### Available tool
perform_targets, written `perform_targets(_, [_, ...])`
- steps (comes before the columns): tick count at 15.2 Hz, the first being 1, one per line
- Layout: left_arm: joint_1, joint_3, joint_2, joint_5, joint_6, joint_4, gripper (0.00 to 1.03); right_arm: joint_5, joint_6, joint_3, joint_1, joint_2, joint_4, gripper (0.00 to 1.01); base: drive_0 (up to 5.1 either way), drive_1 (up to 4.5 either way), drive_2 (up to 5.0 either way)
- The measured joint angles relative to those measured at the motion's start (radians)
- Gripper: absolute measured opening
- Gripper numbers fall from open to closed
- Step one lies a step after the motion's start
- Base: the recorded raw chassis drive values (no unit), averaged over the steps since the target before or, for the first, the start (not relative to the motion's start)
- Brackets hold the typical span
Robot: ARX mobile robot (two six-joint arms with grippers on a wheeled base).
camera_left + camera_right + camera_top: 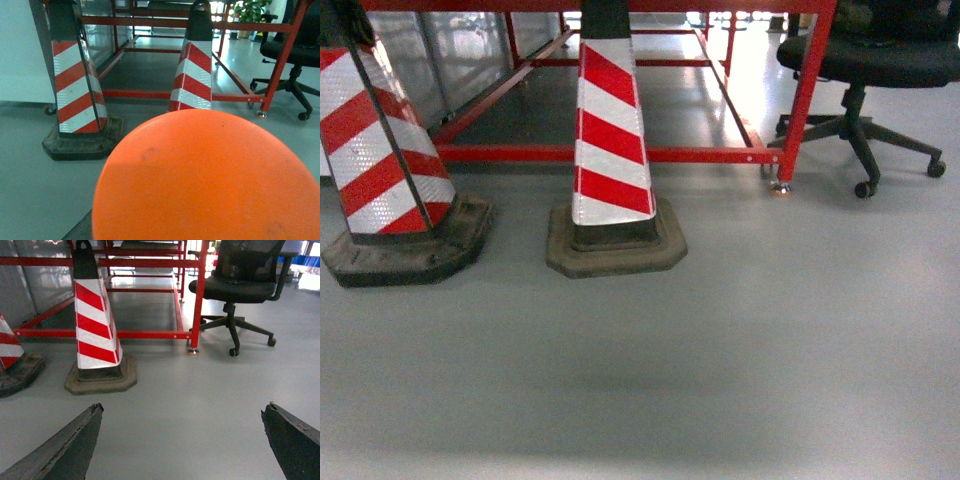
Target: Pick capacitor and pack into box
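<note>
Facing bare grey floor, we see no peach-pink box in any view, so it lies somewhere out of sight. At left stands a red-and-white striped traffic cone on a black rubber base [390, 190], then a second like it [613, 150], then the red steel frame [620, 154] and a black wheeled office chair [865, 70]. A smooth orange rounded surface [207, 177] fills our left wrist view, part of a thing held in that gripper. Our right gripper [182, 440] has its dark fingers [65, 447] wide apart (holding nothing). Driving off blind risks clipping a cone or a chair leg.
</note>
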Motion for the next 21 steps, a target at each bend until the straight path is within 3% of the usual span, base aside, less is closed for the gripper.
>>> perform_targets(10, [0.000, 0.000, 0.000, 0.002, 0.000, 0.000, 0.44, -0.002, 0.000, 0.000, 0.000, 0.000, 0.001, 0.98, 0.0, 0.18, -0.2])
perform_targets(21, [0.000, 0.000, 0.000, 0.004, 0.000, 0.000, 0.44, 0.001, 0.000, 0.000, 0.000, 0.000, 0.002, 0.98, 1.2, 3.33, -4.4])
